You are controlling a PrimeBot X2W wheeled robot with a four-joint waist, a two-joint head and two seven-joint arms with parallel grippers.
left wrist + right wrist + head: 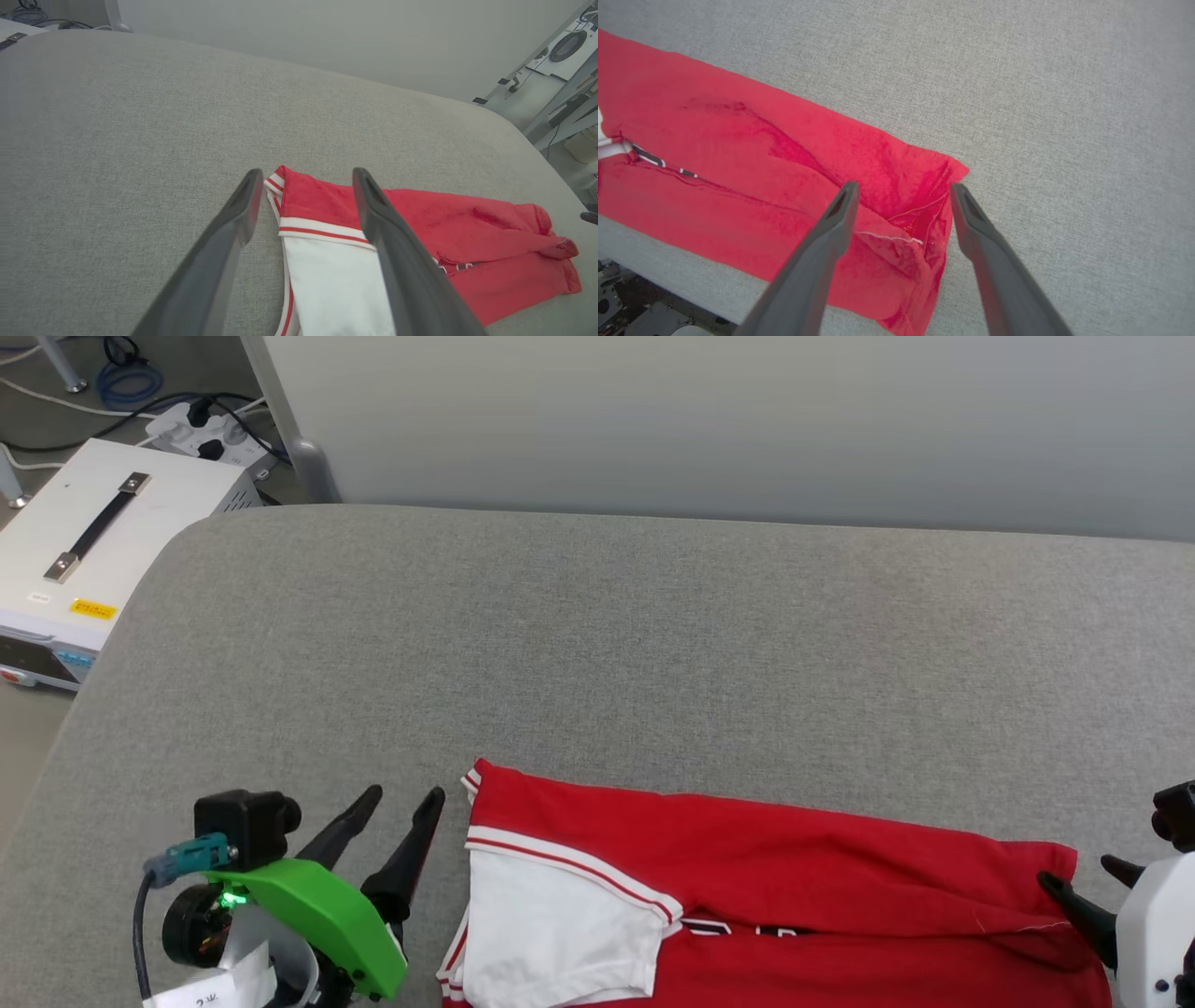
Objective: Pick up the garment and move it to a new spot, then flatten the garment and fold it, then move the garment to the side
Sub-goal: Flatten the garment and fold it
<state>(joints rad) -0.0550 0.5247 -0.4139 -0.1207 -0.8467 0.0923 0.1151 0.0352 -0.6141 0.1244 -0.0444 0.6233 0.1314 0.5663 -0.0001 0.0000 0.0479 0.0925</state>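
At the near edge of the grey pad (653,644) the shirt (766,877) lies folded in a long band, left gripper (405,793) and right gripper (904,185) both spread and empty at its ends; I fear pinching only the top layer undoes the fold.

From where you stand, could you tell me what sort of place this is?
Probably a robotics lab, not a home: a white equipment box with a carry handle and a cabled power strip sit beside the grey fabric-covered worktop holding the garment.
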